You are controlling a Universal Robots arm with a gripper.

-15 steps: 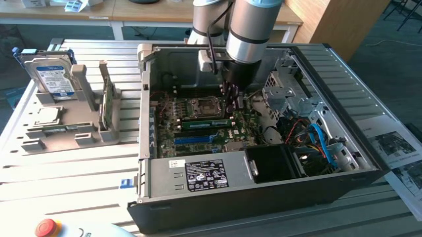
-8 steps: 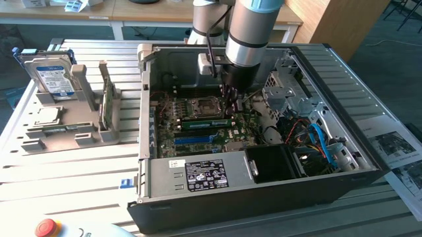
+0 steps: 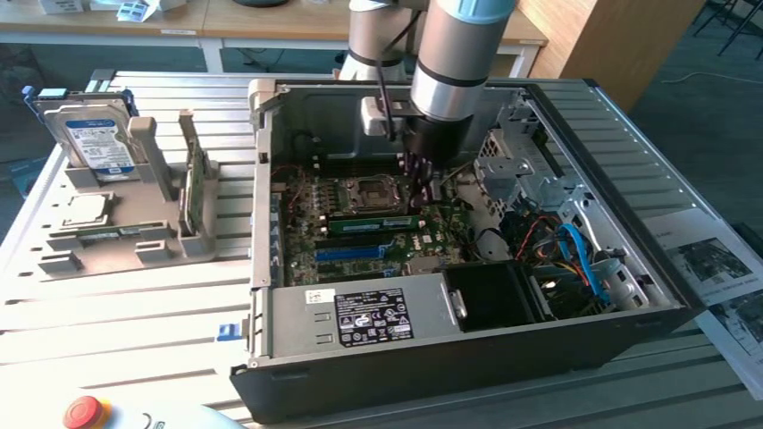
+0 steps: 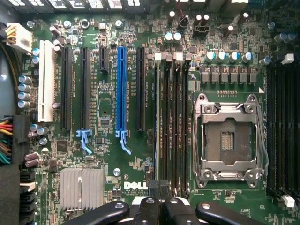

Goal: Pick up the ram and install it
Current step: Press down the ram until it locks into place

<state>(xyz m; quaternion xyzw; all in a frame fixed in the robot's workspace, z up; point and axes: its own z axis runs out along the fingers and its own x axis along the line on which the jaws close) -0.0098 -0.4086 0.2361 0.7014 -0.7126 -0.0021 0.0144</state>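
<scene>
Ram [image 3: 370,223] sits edge-up in a memory slot on the motherboard [image 3: 357,246], just beside the empty processor socket [image 3: 364,192] inside the open computer case [image 3: 477,357]. Gripper [image 3: 426,183] hovers right over that board, fingers [image 4: 154,208] pressed together with nothing between them. Out on the holder [image 3: 113,241], the hard drive [image 3: 89,134] stands upright.

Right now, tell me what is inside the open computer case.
Inside the computer case lie the green motherboard, an empty processor socket, a ram stick, the power supply and cables. The arm covers part of the board's rear.
</scene>
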